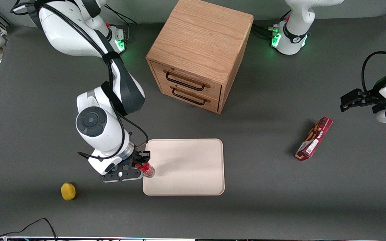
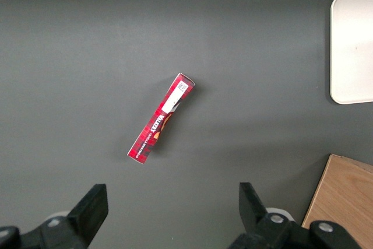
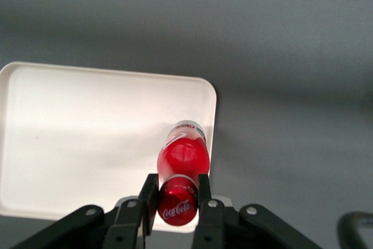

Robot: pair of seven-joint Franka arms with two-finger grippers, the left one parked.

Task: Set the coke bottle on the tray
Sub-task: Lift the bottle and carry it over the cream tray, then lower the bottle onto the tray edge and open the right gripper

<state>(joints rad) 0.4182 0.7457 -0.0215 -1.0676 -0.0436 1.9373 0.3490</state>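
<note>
Glossy red coke bottle (image 3: 182,164) — matt cream tray (image 1: 193,157) — grained wooden cabinet (image 1: 199,50)

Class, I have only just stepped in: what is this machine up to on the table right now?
The working arm's pincer is shut on the coke bottle, gripping it near the cap. The bottle is over the edge of the tray nearest that arm, and whether it touches the tray yet cannot be told. Nothing else is on the tray. A yellow object lies on the table beside the arm, a wooden drawer cabinet stands farther from the front camera, and a red snack box lies toward the parked arm's end.
</note>
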